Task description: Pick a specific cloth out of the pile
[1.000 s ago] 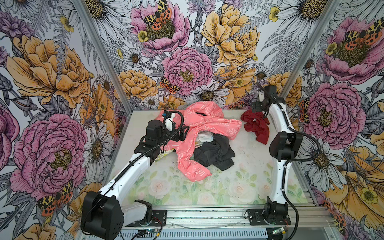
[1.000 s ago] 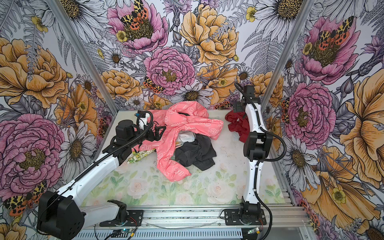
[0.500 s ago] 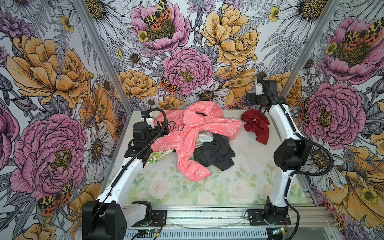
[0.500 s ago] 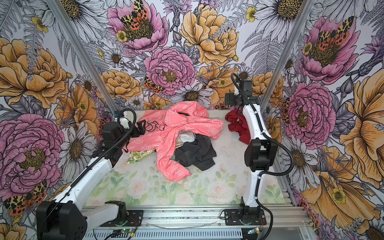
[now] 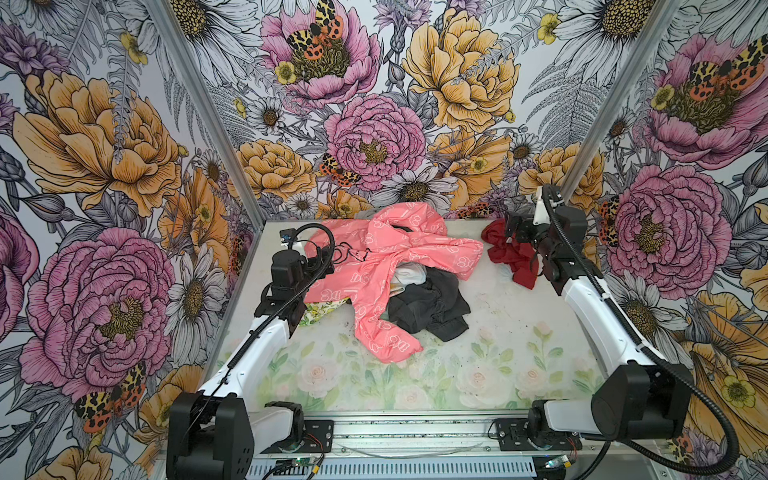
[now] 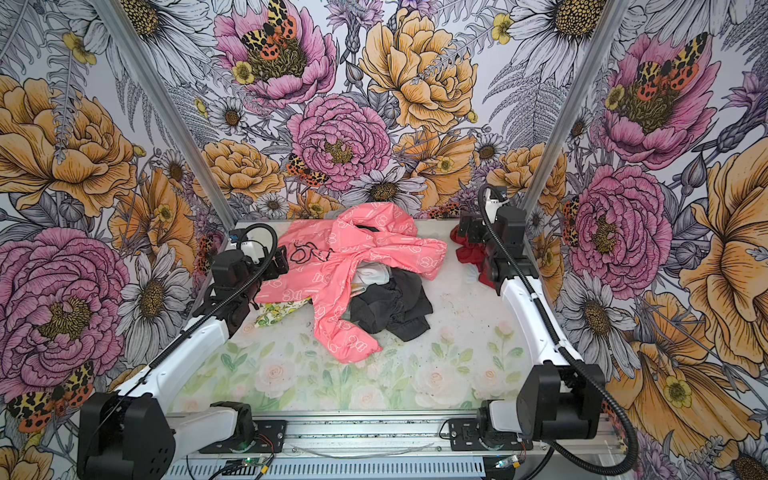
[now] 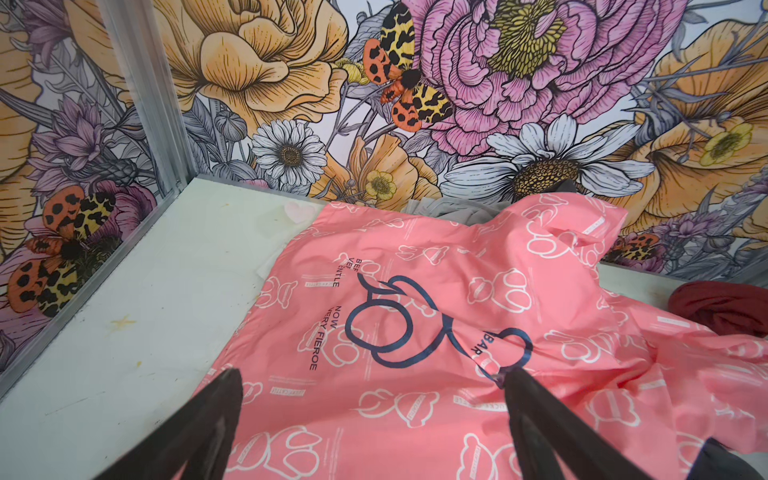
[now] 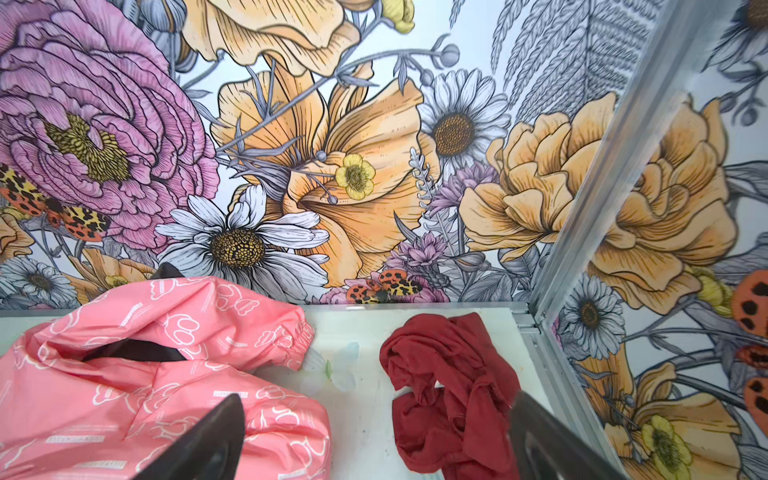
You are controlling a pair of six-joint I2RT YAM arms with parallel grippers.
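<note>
The right gripper (image 8: 376, 398) has its jaws spread wide and holds nothing. In the right wrist view one finger (image 8: 552, 440) lies across the near edge of the cloth (image 8: 440, 365) and the other is over the pink garment (image 8: 124, 399); whether either touches fabric cannot be told. The cloth lies crumpled in the far right corner of the table (image 5: 498, 353), just beside the wall frame. A strip of bare table separates it from the pile (image 5: 415, 286), where the pink garment covers a grey one (image 5: 432, 307). In both top views the right gripper (image 5: 513, 230) hangs over the cloth (image 5: 500, 251). The left gripper (image 7: 372, 374) is also spread wide and empty, well above the pink garment's printed panel at the pile's left edge. Neither fingertip (image 7: 515, 382) meets the fabric there.
</note>
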